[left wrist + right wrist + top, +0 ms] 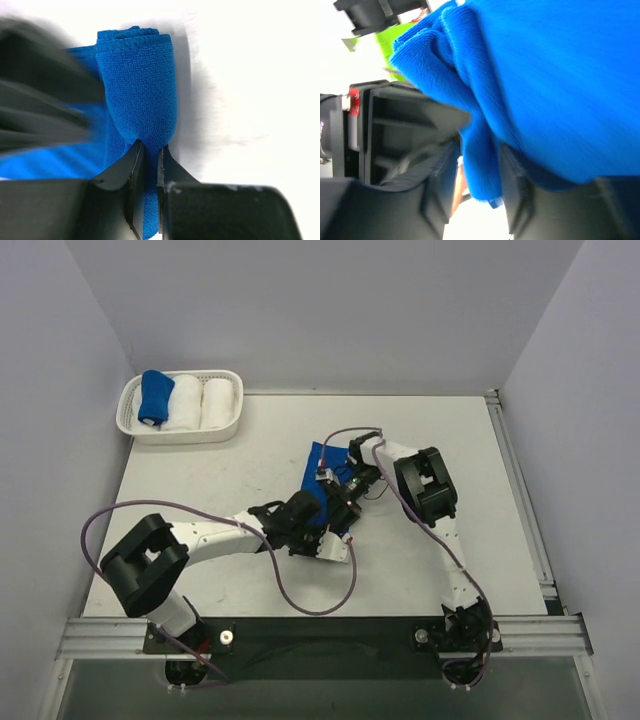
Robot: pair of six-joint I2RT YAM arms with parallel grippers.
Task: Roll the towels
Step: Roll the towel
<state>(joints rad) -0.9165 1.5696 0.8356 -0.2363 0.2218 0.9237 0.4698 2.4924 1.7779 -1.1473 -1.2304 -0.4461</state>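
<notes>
The left gripper (150,152) is clamped on a fold of the blue towel (140,85), whose part-rolled end bulges just beyond its fingertips. The right gripper (479,152) sits close against it over the same towel. A fold of cloth lies between its jaws, which are opening. The flat rest of the towel spreads on the table (200,490) beyond both grippers. Far beyond and left of the left gripper, a white basket (180,433) holds a rolled blue towel (155,398) beside two white rolls (185,402).

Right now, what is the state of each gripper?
Left gripper: closed on the blue towel.
Right gripper: same towel between its jaws; opening.
</notes>
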